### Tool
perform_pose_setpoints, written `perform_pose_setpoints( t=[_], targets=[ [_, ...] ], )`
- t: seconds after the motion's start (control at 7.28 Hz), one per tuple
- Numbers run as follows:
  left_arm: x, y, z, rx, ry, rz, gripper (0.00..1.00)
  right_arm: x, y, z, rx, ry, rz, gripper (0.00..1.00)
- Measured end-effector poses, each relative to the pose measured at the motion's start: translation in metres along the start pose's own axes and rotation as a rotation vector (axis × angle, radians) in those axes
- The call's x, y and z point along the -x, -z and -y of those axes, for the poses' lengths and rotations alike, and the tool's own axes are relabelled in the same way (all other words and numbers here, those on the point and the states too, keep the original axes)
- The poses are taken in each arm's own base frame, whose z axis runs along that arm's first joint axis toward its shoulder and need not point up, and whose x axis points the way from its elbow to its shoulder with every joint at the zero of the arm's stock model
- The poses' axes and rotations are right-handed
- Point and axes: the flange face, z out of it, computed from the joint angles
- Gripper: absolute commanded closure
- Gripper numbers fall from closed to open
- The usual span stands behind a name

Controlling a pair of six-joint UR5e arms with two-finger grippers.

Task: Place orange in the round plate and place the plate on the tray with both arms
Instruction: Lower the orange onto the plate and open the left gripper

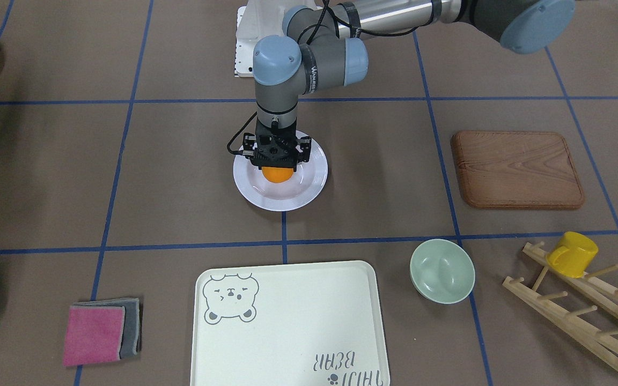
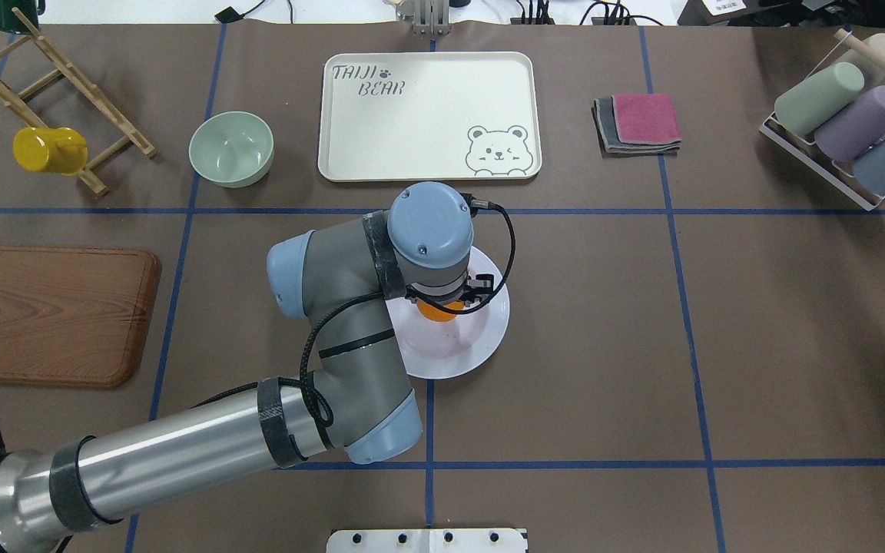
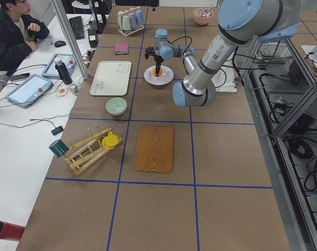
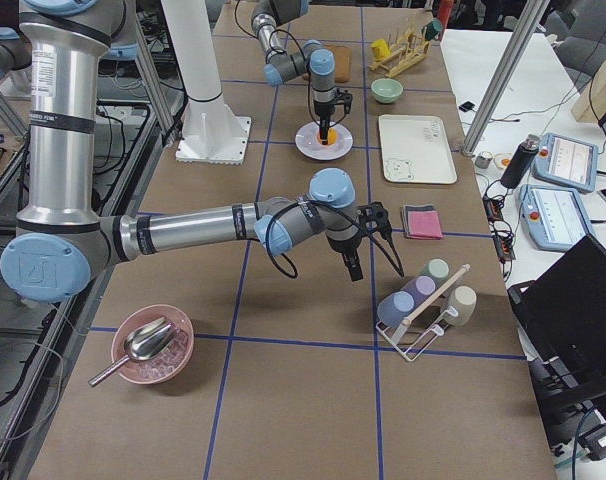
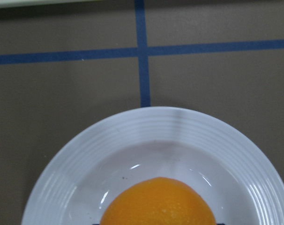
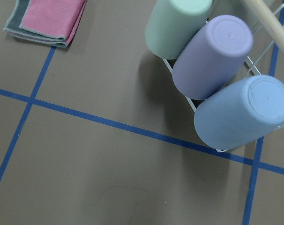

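The orange [image 1: 278,175] is in the well of the white round plate [image 1: 309,187], which stands at the table's middle. My left gripper [image 1: 277,161] points straight down over it, fingers on either side, shut on the orange. The left wrist view shows the orange [image 5: 158,204] low and central inside the plate's ridged rim [image 5: 179,126]. The cream bear tray [image 1: 298,311] lies bare, one grid square beyond the plate. Only the exterior right view shows my right gripper [image 4: 355,268], hanging over the table near the cup rack; it is open.
A wooden board [image 1: 518,169], a pale green bowl [image 1: 442,271] and a wooden rack with a yellow mug [image 1: 572,252] lie on my left. Folded cloths [image 1: 100,332] and a wire rack of cups [image 6: 217,70] are on my right. A person [image 3: 12,31] sits beside the table.
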Motion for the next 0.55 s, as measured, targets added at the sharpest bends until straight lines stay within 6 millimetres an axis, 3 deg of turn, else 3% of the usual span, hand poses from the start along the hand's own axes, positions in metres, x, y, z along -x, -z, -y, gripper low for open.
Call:
perform_pose_setpoints(
  t=[0.27, 0.55],
  targets=[
    [-0.003, -0.006, -0.003, -0.015, -0.001, -0.010, 0.02, 0.000, 0.000, 0.000, 0.000, 0.000, 0.001, 0.00],
    [0.001, 0.014, 0.004, -0.051, -0.007, -0.033, 0.02, 0.007, 0.005, 0.001, -0.005, -0.022, 0.019, 0.00]
  ],
)
